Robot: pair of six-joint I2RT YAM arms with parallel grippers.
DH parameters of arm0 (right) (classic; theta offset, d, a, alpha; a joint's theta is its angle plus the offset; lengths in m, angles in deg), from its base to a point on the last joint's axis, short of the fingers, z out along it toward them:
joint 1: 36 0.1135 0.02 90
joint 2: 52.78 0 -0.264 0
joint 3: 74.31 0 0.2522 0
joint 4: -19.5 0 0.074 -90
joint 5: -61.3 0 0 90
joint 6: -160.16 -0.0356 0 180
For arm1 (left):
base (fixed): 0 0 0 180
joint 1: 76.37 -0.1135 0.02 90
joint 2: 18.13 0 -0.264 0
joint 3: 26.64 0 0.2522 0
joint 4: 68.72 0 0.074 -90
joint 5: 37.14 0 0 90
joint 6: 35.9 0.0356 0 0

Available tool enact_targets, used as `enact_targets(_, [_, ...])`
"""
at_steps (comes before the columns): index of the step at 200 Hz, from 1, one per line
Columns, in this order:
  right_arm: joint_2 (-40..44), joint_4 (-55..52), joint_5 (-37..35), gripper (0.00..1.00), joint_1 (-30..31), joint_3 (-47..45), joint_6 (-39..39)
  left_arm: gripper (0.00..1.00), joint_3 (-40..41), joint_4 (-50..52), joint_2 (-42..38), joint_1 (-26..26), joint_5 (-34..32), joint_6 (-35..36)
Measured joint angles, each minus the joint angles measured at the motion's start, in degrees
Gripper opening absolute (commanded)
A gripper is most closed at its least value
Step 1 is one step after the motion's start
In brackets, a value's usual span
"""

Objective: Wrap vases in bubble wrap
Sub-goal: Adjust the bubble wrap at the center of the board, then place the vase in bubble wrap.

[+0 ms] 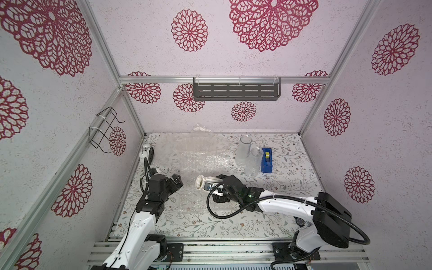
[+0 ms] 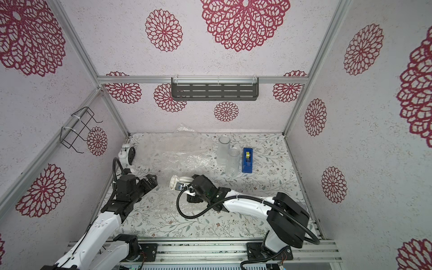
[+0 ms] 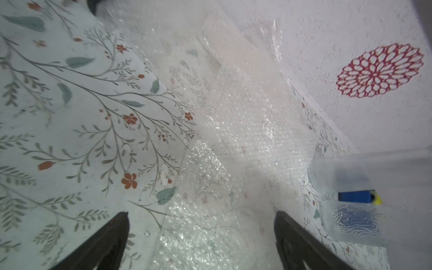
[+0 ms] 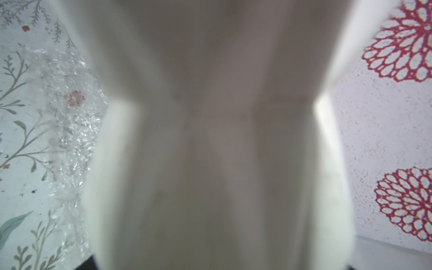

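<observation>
Left claw (image 1: 178, 181): spread wide with nothing between the fingers. In my wrist view (image 3: 201, 213) I see wrap and table past the tips, with clear glass and the tape dispenser at the right edge.
Right claw (image 1: 216, 181): pinched around the white vase (image 1: 203, 181). The body fills my right wrist view (image 4: 215, 140), blurred, so I can't make out the pads.
White vase, attitude: lying over sideways, with its scalloped rim pointing at the left claw. There's a clear gap between rim and claw in both top views.
Bubble wrap: spread out ahead of both claws. Its near edge is just past the left fingertips and its far edge is against the back wall.
Flat wrap sheet (image 1: 194, 205): spread on the table (image 1: 292, 187) below and behind the right claw. Its edges are hard to trace on the floral print.
Frosted cylinder (image 1: 244, 149): upright, beyond the right claw and off to its outer side.
Clear ribbed glass (image 1: 254, 163): upright, touching or just beside the cylinder, and the nearer of the two to the right claw.
Tape dispenser (image 1: 267, 160): just outboard of the ribbed glass.
Open room: bare table outboard of the right arm, and a free lane between the two claws.
Tight spots: the left claw has the side frame close on its outer side, with a small white-and-black object (image 1: 147, 152) ahead in that corner.
</observation>
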Motion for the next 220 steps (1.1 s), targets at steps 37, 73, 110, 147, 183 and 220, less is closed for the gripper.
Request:
enact_targets(37, [-8.31,-9.60,-0.09,0.54,1.60,10.05,0.72,0.98,1.95,2.29,-9.57,-2.62,-3.85,0.13])
enact_targets(73, [-16.11,-18.01,-2.05,0.54,3.39,18.78,0.90,0.98,3.06,3.08,-12.22,-3.15,-6.01,0.74])
enact_targets(110, [-21.97,-23.17,-5.03,0.54,4.22,24.63,1.79,0.98,3.78,3.48,-12.00,-3.52,-6.80,1.03])
enact_targets(147, [-23.32,-24.90,-6.47,0.60,4.76,25.51,3.21,0.98,4.17,3.48,-12.02,-3.67,-6.93,1.16])
enact_targets(183, [-24.96,-24.59,-7.41,0.76,5.38,25.70,4.81,0.98,4.17,3.43,-12.00,-3.74,-6.93,1.16])
enact_targets(220, [-25.59,-24.22,-7.45,0.88,5.66,25.70,5.79,0.98,4.17,3.32,-10.99,-3.78,-6.86,1.18])
